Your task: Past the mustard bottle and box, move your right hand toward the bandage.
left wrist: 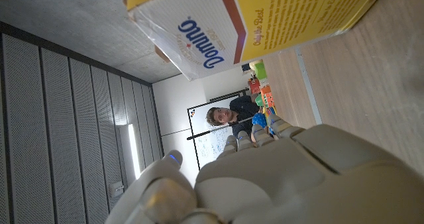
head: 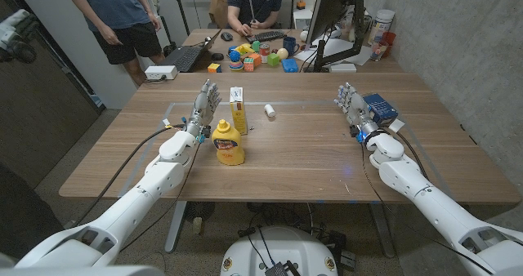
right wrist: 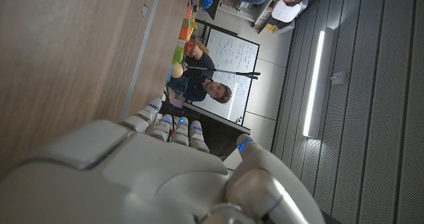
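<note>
A yellow mustard bottle [head: 230, 144] stands left of the table's middle. Just behind it stands a yellow and white Domino box [head: 238, 115], which looms close ahead in the left wrist view [left wrist: 265, 18]. A small white bandage roll [head: 270, 110] lies on the wood to the right of the box. My left hand [head: 204, 106] is raised beside the box, fingers straight and apart, holding nothing [left wrist: 278, 177]. My right hand [head: 351, 104] stands at the right side of the table, far from the bandage, fingers extended and empty [right wrist: 152, 177].
A blue box [head: 380, 107] lies right beside my right hand. A second table [head: 245, 43] behind holds a laptop [head: 186, 58], coloured toys [head: 249, 57] and a monitor [head: 331, 15]. One person sits there [head: 255, 2]; another stands at the back left [head: 122, 15].
</note>
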### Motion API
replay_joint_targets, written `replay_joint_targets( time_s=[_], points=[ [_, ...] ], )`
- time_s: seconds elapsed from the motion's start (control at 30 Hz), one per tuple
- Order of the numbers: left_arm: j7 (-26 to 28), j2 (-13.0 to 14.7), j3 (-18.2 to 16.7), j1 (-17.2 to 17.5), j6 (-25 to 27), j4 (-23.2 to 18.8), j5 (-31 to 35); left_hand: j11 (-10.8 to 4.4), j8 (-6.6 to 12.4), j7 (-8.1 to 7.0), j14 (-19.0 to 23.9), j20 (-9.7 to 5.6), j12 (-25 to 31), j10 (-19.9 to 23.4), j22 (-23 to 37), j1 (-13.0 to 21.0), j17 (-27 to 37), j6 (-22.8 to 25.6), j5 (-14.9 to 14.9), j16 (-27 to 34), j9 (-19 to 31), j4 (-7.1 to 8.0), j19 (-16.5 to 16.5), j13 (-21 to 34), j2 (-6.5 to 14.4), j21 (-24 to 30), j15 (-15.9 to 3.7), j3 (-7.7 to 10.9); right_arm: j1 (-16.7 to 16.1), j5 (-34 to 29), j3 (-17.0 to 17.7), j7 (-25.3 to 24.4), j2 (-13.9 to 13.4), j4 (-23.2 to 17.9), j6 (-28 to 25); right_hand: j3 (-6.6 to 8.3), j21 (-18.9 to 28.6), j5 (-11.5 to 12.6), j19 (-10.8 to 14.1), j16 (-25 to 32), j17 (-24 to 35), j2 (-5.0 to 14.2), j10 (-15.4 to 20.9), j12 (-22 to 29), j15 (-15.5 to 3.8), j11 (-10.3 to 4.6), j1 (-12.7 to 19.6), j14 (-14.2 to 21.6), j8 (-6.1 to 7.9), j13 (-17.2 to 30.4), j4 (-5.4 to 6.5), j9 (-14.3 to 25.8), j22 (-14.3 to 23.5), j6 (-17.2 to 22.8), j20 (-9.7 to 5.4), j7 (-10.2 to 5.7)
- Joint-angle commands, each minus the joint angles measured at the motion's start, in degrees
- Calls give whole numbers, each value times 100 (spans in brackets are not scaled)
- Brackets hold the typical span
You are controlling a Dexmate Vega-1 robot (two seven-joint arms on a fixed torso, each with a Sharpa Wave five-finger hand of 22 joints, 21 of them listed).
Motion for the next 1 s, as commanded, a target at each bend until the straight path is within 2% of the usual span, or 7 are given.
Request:
replay_joint_targets(
  time_s=[0.03, 0.17, 0.3, 0.43, 0.63, 0.83, 1.0],
  points=[
    [-85, -72, 17, -53, -75, 150, -34, 3, 42, 0, -702, -160, 30, -949, 30, -6, 29, -1022, 39, 29, 23, 1, -55, 14, 778, 32, 4, 39, -44, -40, -38, -138, 22, -33, -89, 20, 48, 37, 62, 27, 10, 614, -35, 44, -166, 48, 28, -23, 33, 12, -15, 18, 11, -54, -386, 13],
    [-118, -83, 20, -73, -87, 189, -43, 3, 43, -6, -703, -158, 28, -955, 30, -5, 29, -1020, 38, 28, 23, 0, -56, 14, 777, 31, 6, 39, -79, -117, -57, -269, 49, -77, -67, -41, 96, 20, 249, 31, -27, 424, 81, 74, 65, 255, 111, 110, 57, 13, -124, 20, 1, -29, -52, 62],
    [-152, -99, 24, -104, -90, 247, -54, 17, 46, 2, -697, -142, 30, -951, 30, -5, 29, -1012, 37, 30, 23, 0, -58, 14, 776, 30, 13, 38, -125, -294, -97, -441, 62, -177, 24, 14, 119, 39, 448, 20, -61, 365, 291, 114, 292, 343, 359, 279, 97, 13, -307, 21, -13, 115, 175, 96],
    [-221, -127, 30, -156, -116, 345, -71, 21, 51, 6, -692, -139, 37, -932, 30, -6, 30, -999, 36, 32, 23, 0, -55, 14, 775, 31, 18, 37, -141, -449, -173, -543, 74, -300, 41, 58, 81, 47, 447, -38, -63, 300, 345, 97, 444, 387, 563, 257, 97, 17, -454, 21, -16, 164, 360, 34],
    [-316, -173, 35, -214, -160, 487, -104, 20, 52, 1, -693, -136, 34, -935, 30, -5, 30, -997, 34, 31, 24, -1, -57, 14, 773, 30, 23, 36, -121, -848, -283, -836, 174, -439, 263, 35, 42, 20, 396, -68, -56, 182, 334, 79, 478, 412, 665, 240, 95, 23, -550, 24, -14, 181, 591, -23],
    [-380, -196, 30, -246, -195, 578, -126, 21, 55, 2, -688, -135, 38, -923, 29, -5, 30, -987, 33, 32, 24, -2, -50, 14, 771, 33, 39, 34, -48, -1436, -394, -1187, 296, -497, 648, 18, 31, -13, 390, -60, -52, 93, 387, 92, 554, 409, 748, 298, 116, 26, -631, 25, -13, 249, 615, -68],
    [-456, -231, 32, -289, -242, 693, -145, 26, 58, -2, -681, -133, 42, -909, 29, -5, 30, -978, 32, 34, 25, -2, -45, 14, 770, 34, 38, 32, 71, -2346, -567, -1582, 329, -530, 1030, 26, 22, -34, 383, -67, -50, 48, 421, 98, 557, 381, 842, 309, 132, 28, -711, 25, -13, 297, 640, -83]
  ],
)
